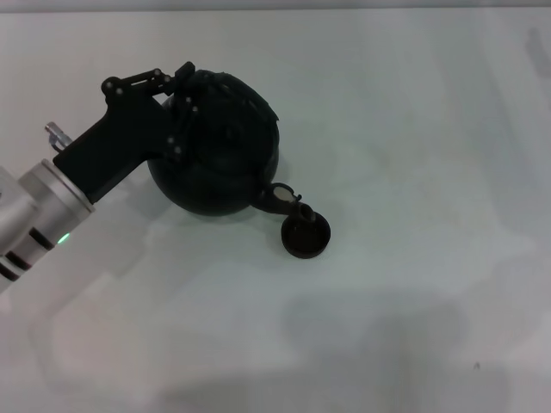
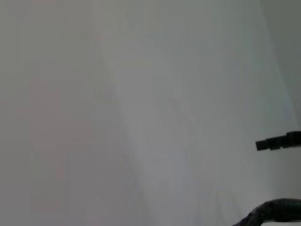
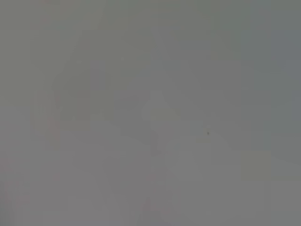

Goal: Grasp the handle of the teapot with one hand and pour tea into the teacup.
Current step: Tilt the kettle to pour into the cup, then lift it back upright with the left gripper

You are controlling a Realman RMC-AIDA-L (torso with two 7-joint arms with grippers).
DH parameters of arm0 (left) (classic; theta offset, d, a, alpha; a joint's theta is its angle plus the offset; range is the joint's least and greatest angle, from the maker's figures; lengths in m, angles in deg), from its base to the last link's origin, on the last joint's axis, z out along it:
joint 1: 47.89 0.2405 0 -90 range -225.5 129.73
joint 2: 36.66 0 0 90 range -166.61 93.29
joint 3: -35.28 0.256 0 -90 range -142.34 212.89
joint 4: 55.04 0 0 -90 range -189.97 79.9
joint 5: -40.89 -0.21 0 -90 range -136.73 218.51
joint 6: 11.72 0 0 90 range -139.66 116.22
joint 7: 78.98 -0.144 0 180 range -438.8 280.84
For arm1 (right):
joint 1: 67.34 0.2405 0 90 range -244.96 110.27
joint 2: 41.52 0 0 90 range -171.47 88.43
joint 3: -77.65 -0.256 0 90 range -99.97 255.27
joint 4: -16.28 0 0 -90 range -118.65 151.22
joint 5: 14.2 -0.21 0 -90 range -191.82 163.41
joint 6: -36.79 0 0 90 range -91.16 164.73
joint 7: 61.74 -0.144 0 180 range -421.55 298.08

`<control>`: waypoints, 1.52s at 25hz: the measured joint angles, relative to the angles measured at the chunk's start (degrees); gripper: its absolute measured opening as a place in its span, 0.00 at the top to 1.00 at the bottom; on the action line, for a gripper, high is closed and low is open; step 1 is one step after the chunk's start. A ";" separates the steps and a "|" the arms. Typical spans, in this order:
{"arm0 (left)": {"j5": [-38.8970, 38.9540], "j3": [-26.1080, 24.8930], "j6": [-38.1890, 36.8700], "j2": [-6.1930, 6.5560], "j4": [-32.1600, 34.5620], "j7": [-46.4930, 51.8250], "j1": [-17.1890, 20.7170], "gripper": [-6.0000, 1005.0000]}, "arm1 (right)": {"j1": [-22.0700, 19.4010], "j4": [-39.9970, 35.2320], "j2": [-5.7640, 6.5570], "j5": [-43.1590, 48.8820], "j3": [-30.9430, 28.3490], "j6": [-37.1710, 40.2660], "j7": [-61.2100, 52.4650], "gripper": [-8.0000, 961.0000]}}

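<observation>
Left pincer [image 1: 185, 107], upper left, is clamped on the handle [image 1: 225, 86], tipping the teapot [image 1: 215, 146] so its spout overhangs the teacup [image 1: 306, 236] at centre for pouring.

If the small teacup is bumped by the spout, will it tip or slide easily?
Probably it slides before it tips: the teacup looks low and wide, standing alone on the smooth white table. It seems light, far smaller than the teapot whose spout hangs at its rim. The left tool on the handle should tilt gently.
</observation>
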 joint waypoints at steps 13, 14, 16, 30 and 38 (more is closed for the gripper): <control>-0.19 -0.04 0.10 0.13 -0.63 -4.82 -0.01 0.87 | 0.00 0.00 0.00 -0.01 0.00 -0.01 0.00 0.13; -0.11 -0.12 0.10 0.15 -0.72 -5.15 -0.01 0.87 | 0.00 0.00 0.00 -0.01 0.00 -0.01 0.00 0.13; 0.02 -0.26 0.10 0.21 -0.81 -5.48 -0.01 0.87 | 0.04 0.00 0.00 0.00 0.00 -0.01 -0.01 0.13; -0.10 -0.09 0.09 0.18 -0.73 -9.74 -1.54 0.87 | 0.52 0.74 -0.20 0.09 0.00 -0.01 -0.09 0.13; -0.17 -0.01 0.09 0.21 -0.86 -9.79 -2.43 0.88 | 0.28 0.79 -0.28 0.08 -0.01 -0.01 -1.50 0.13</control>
